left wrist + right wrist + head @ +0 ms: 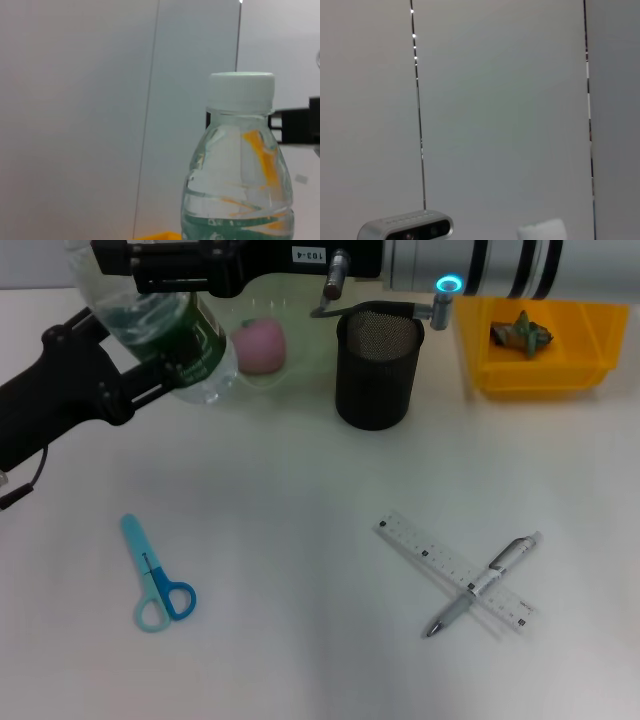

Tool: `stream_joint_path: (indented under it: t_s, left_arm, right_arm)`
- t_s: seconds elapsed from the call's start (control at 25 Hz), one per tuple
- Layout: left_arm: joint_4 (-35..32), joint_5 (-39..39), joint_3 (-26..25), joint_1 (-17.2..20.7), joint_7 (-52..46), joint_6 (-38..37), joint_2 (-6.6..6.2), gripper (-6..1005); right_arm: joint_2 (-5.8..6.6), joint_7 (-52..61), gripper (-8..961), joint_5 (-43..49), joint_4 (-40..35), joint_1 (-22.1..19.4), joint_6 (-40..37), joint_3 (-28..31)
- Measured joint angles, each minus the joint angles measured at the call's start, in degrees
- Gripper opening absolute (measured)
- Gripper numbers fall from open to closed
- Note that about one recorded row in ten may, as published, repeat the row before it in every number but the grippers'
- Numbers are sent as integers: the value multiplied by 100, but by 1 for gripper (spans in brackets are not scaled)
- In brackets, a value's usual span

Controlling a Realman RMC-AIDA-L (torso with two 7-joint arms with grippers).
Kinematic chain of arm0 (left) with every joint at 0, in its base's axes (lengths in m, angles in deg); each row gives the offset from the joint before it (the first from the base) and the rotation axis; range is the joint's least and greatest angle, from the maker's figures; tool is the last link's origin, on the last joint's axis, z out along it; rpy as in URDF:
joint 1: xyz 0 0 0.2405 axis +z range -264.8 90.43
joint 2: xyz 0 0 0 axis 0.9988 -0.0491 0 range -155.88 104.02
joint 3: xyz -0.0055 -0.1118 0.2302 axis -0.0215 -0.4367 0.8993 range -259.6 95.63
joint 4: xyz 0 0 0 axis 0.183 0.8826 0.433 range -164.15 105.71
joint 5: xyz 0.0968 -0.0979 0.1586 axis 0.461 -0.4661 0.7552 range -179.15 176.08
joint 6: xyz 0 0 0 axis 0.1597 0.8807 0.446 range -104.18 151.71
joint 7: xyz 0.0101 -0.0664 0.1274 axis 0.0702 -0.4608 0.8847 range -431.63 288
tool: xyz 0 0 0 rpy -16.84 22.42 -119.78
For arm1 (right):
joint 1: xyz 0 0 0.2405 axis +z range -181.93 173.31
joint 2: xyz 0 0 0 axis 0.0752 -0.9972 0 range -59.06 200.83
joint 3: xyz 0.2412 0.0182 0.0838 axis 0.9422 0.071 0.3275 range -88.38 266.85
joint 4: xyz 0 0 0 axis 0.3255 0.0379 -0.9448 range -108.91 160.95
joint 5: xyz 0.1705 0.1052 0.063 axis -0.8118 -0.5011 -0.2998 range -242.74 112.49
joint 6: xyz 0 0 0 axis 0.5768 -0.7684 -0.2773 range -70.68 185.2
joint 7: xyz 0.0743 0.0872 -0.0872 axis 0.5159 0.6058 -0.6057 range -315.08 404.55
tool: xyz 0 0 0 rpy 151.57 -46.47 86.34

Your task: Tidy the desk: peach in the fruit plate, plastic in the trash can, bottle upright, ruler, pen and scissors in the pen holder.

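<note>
White desk (300,490) as work surface, pale panelled wall behind.

**Grip status**
- Left gripper (130,360): clamped on clear plastic bottle with green label and white cap (185,345), at far left of desk, just beside pale translucent fruit plate (300,355) with pink peach (260,345).
- Bottle off the desk and leaning in head view; cap (241,90) topmost in left wrist view; liquid inside.
- Right arm (500,265): stretched across far edge above black mesh pen holder (378,365). Pincer state: cannot tell.

**Other items**
- Crumpled green plastic (520,332) inside yellow bin (540,380).
- Blue scissors (158,575), clear ruler (420,552) and silver pen (485,585) loose on desk, pen lying across ruler.

**Probable faults**
- Release while leaning: likely topple, roll toward plate or peach.
- Smooth rounded wall plus sloshing liquid: possible slip or twist in grip.
- Set-down too close to plate: possible rim contact, unstable base.
- Crowded far edge: possible clash with right arm or pen holder on lift.
</note>
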Motion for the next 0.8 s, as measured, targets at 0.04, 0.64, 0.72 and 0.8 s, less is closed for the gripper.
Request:
stream_joint_path:
  t_s: [0.04,0.64,0.72,0.8]
  left_arm:
    - [-13,88,-4,-12,0,1,0,770]
    - [-376,607,-1,-31,-147,37,6,772]
    - [-389,607,1,-31,-147,37,5,771]
    - [-393,607,2,-31,-148,37,4,771]
  right_arm:
    - [3,15,790,45,-23,14,1,0]
    - [7,762,786,893,-396,175,203,-9]
    - [11,835,785,931,-364,208,205,-29]
    - [16,891,785,1002,-347,225,201,-36]
